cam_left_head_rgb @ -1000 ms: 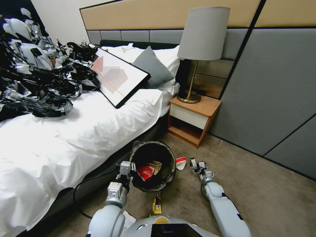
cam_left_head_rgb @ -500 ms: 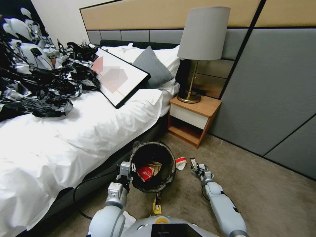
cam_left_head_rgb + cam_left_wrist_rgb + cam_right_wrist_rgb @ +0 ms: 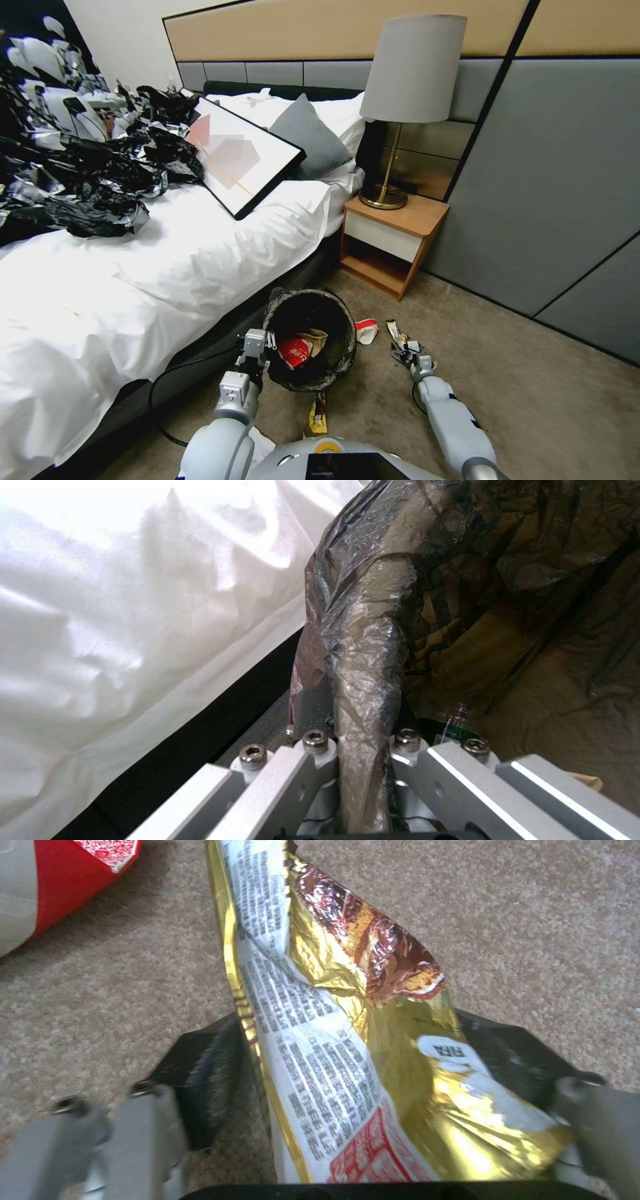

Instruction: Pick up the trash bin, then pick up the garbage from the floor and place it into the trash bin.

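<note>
The trash bin (image 3: 335, 363), lined with a crinkled dark bag, stands by the bed with my left gripper (image 3: 259, 343) shut on its left rim. The left wrist view shows my left gripper (image 3: 357, 740) pinching the bag-covered rim (image 3: 363, 630). A red wrapper (image 3: 293, 351) and a cardboard scrap (image 3: 315, 337) lie inside. My right gripper (image 3: 408, 351) is low over the carpet, open, its fingers wide apart either side of a gold snack wrapper (image 3: 393, 331). Up close the gold wrapper (image 3: 313, 1005) fills the gap of my right gripper (image 3: 353, 1055). A red-and-white wrapper (image 3: 365, 330) lies beside the bin.
A yellow packet (image 3: 319, 413) and white paper (image 3: 265, 441) lie on the carpet near my base. The bed (image 3: 167, 267) bounds the left, with a black cable (image 3: 163, 377) below it. A nightstand (image 3: 390, 243) with a lamp stands ahead. Open carpet (image 3: 533, 393) lies to the right.
My right gripper has drawn back a little toward my body and lower, and more of the gold wrapper shows beyond it. The left gripper and bin have stayed put.
</note>
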